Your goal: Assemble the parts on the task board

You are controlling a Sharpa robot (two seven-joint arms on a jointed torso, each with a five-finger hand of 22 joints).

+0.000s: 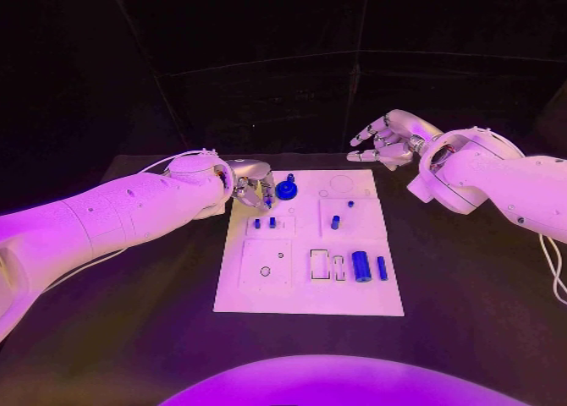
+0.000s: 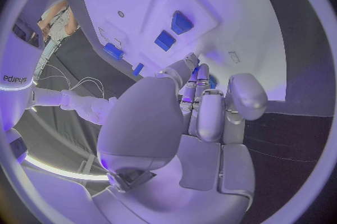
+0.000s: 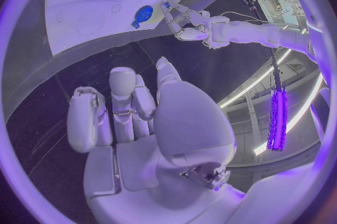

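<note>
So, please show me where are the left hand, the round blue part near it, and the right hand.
left hand (image 1: pixel 250 183): head view, middle of the hand.
round blue part (image 1: pixel 286 189): head view, its top face.
right hand (image 1: pixel 388 138): head view, the palm.

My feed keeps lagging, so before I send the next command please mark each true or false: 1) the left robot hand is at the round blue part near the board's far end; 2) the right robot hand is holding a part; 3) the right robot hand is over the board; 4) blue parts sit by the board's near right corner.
1) True: the left robot hand is at the round blue part on the task board.
2) False: the right robot hand holds nothing, fingers apart.
3) False: it hangs beyond the board's far right corner.
4) True: two blue cylinders lie there.
</note>
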